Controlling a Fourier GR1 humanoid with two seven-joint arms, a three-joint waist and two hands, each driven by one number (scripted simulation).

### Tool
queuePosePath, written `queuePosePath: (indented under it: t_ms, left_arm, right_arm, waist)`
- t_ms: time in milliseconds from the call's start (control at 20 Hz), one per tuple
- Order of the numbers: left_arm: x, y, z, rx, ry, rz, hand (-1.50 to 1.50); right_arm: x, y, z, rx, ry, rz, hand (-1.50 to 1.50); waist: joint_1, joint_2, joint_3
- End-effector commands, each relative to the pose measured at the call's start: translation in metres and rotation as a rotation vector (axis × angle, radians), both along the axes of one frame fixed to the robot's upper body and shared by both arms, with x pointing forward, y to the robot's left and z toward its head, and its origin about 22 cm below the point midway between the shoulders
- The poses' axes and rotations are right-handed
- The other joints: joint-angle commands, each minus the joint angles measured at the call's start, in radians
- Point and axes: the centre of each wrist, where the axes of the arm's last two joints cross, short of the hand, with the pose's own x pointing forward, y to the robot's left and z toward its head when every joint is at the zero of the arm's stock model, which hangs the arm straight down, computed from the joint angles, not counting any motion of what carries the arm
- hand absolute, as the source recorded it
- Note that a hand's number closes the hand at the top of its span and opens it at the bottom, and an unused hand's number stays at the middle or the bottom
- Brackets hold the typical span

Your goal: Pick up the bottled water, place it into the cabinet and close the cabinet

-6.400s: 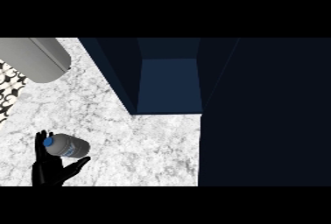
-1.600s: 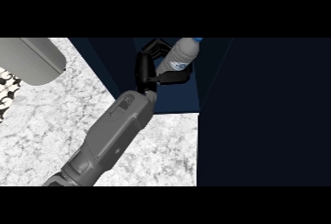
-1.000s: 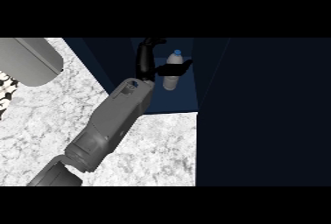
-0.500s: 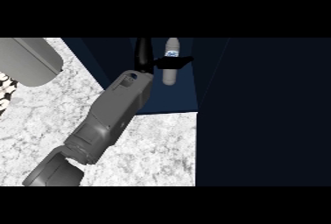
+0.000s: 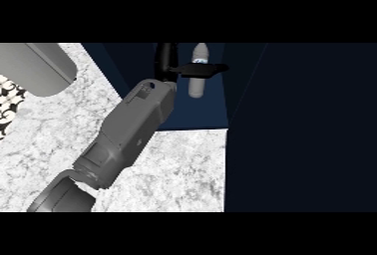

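Note:
The bottled water (image 5: pixel 196 84) is a clear bottle with a blue label, standing about upright inside the open dark blue cabinet (image 5: pixel 199 112) at the top centre. My left hand (image 5: pixel 168 59) reaches into the cabinet from the lower left. Its fingers (image 5: pixel 206 69) reach across the bottle's middle just below the label band. The grey left forearm (image 5: pixel 132 129) runs diagonally over the marble counter (image 5: pixel 173 172). My right hand does not show.
The cabinet's dark door (image 5: pixel 309 129) fills the right side of the view, swung open. A grey rounded object (image 5: pixel 37 67) sits at the upper left, with a black-and-white patterned surface (image 5: pixel 7 104) at the left edge.
The bottle is still upright and sits slightly further right in the cabinet. My left forearm has hardly moved. The hand is opening around the bottle.

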Motion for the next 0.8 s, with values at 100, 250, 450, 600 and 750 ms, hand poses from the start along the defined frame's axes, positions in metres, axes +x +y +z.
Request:
queuePosePath:
  t_ms: [100,250,450,600,750]
  left_arm:
    - [-0.017,-0.010,-0.002,-0.063,0.000,-0.110,-1.50]
    - [-0.026,-0.003,-0.014,-0.081,-0.007,-0.136,-1.50]
    - [-0.047,-0.008,-0.020,-0.116,0.018,-0.179,-1.50]
    - [-0.074,-0.020,-0.020,-0.146,0.039,-0.207,-1.50]
    - [-0.098,-0.018,-0.022,-0.165,0.019,-0.235,-1.50]
  right_arm:
    - [-0.006,0.015,0.029,0.012,-0.028,0.020,-1.50]
    - [-0.007,0.007,0.021,0.007,-0.010,0.021,-1.50]
    - [-0.004,0.020,0.028,0.004,-0.025,0.031,-1.50]
    - [-0.004,0.012,0.032,0.010,-0.007,0.028,-1.50]
    - [0.003,0.021,0.030,0.012,-0.020,-0.011,-1.50]
  waist:
    - [0.018,-0.012,0.000]
    - [0.037,-0.014,0.001]
    - [0.048,-0.016,0.000]
    - [0.055,-0.018,0.000]
    - [0.066,-0.017,0.000]
